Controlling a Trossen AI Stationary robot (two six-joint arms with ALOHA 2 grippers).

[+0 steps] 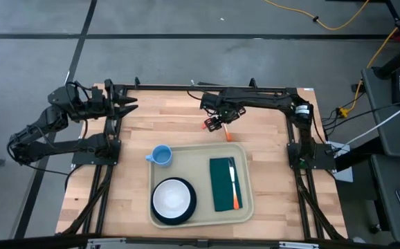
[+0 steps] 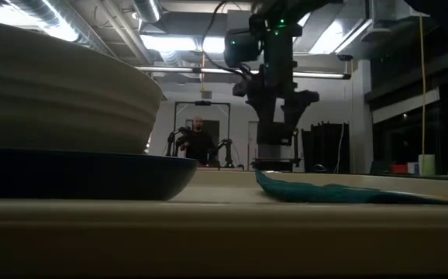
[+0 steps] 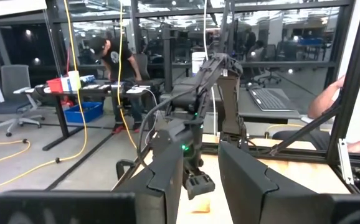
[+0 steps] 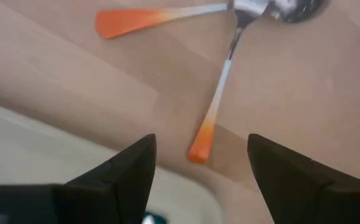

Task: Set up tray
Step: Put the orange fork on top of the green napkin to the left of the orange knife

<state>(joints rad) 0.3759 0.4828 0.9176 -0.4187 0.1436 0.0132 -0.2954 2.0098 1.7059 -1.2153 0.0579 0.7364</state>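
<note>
Two utensils (image 4: pixel 217 106) beside one tray (image 4: pixel 37 149)

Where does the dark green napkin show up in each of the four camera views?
High view: the napkin lies on the tray's right half, an orange-handled utensil on it, right of the white bowl.
Low view: a teal strip at right, just above the near rim.
Left wrist view: not in it.
Right wrist view: only a dark sliver at the bottom edge, too little to be sure.
Shared landmark: the tray, also pale in the right wrist view.
</note>
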